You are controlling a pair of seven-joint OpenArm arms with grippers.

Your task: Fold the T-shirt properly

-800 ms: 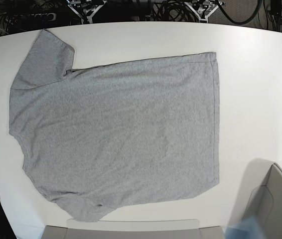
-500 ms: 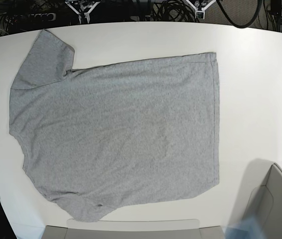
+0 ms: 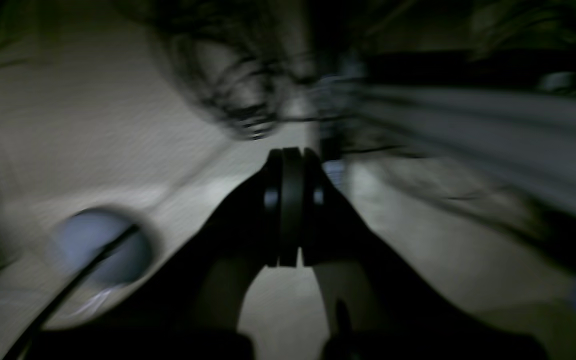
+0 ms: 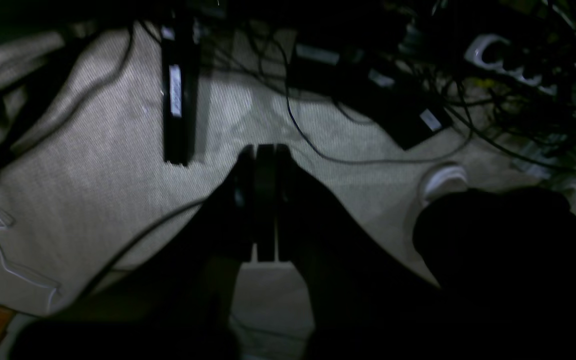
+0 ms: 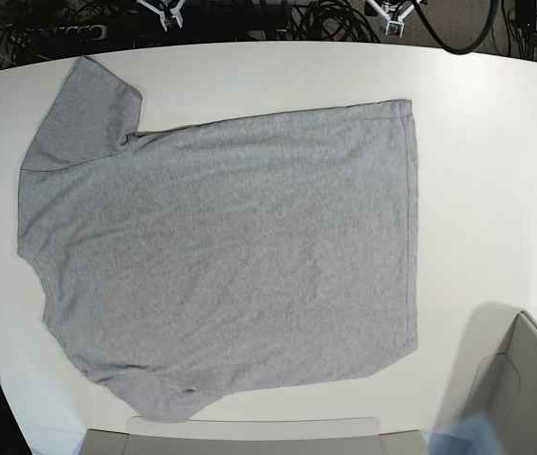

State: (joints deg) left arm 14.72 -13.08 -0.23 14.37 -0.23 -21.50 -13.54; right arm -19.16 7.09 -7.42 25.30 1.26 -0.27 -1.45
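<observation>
The heather-grey T-shirt (image 5: 221, 256) lies spread flat, plain side up, on the white table (image 5: 496, 171), with one sleeve at the far left and the hem towards the right. Nothing holds it. My left gripper (image 3: 292, 160) is shut and empty in its blurred wrist view, over pale floor away from the shirt. My right gripper (image 4: 265, 150) is also shut and empty, hanging above carpet and cables. In the base view only small white arm parts (image 5: 389, 13) show at the far edge.
A grey box (image 5: 525, 379) stands at the near right corner and a grey panel (image 5: 249, 436) runs along the near edge. Beyond the table's far edge lie black cables (image 5: 325, 19). A power strip (image 4: 508, 60) sits on the carpet.
The arm parts at the far edge have drawn further back out of the base view. The T-shirt has not moved.
</observation>
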